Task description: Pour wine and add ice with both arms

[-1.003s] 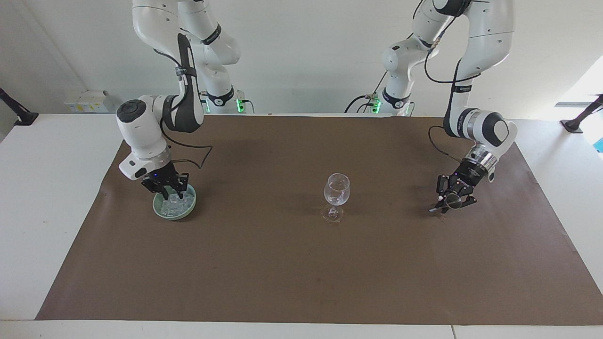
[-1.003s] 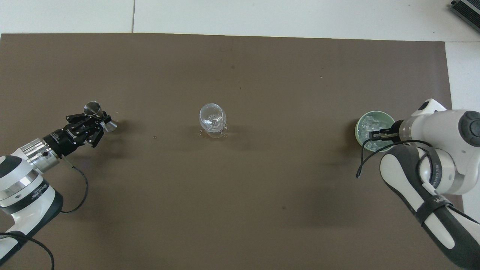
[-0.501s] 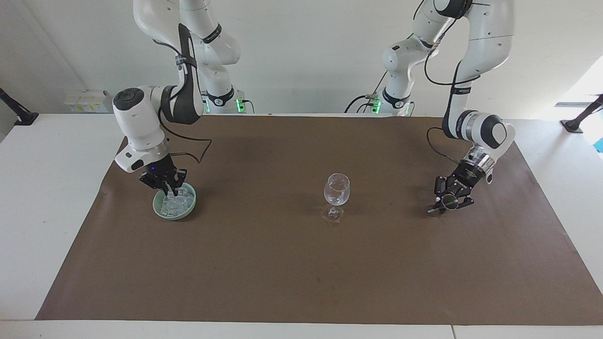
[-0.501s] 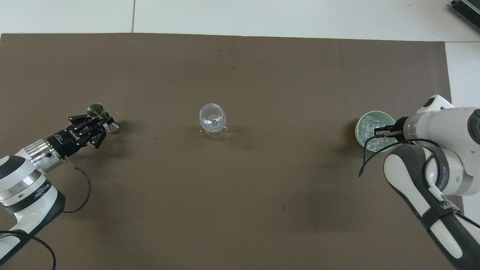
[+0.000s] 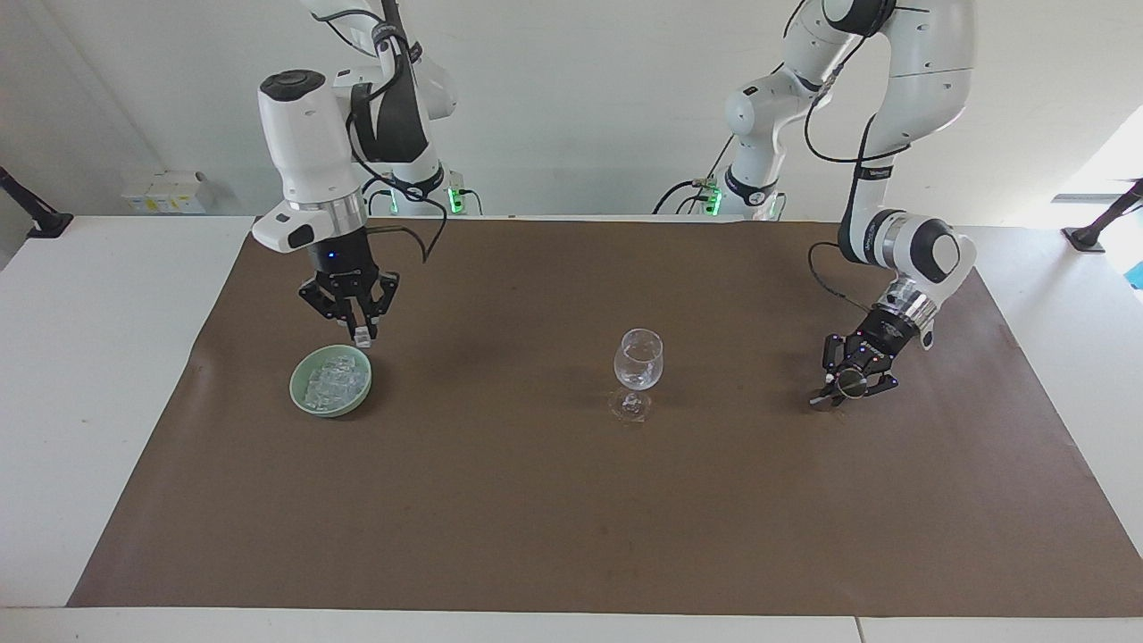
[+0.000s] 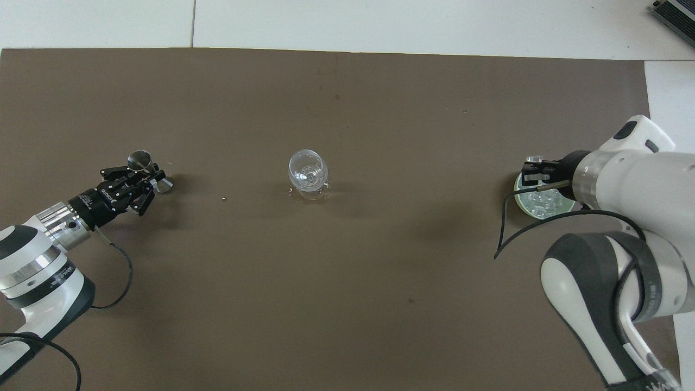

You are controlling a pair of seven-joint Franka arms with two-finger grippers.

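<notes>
Facing view: the right gripper [image 5: 361, 332] hangs above the green bowl [image 5: 330, 381] of ice [image 5: 327, 384], its fingers closed on one clear ice cube [image 5: 362, 337]. A second ago those fingers were down among the cubes, so the pick has been made and the cube is ready to be carried to the wine glass [image 5: 638, 359], which stands mid-surface on the brown mat [image 5: 571, 500]. Toward the left arm's end, the left gripper [image 5: 846, 384] sits low, its fingers clamped on a metal jigger [image 5: 848, 385] held just above the mat; it has barely shifted.

Overhead view: the right gripper [image 6: 535, 172] now covers the bowl's [image 6: 543, 205] rim, where before it pointed into the middle. The cube probably shows as the pale glint at its tip. The left gripper [image 6: 142, 182] holds the jigger [image 6: 140, 161], well apart from the glass [image 6: 308, 169].
</notes>
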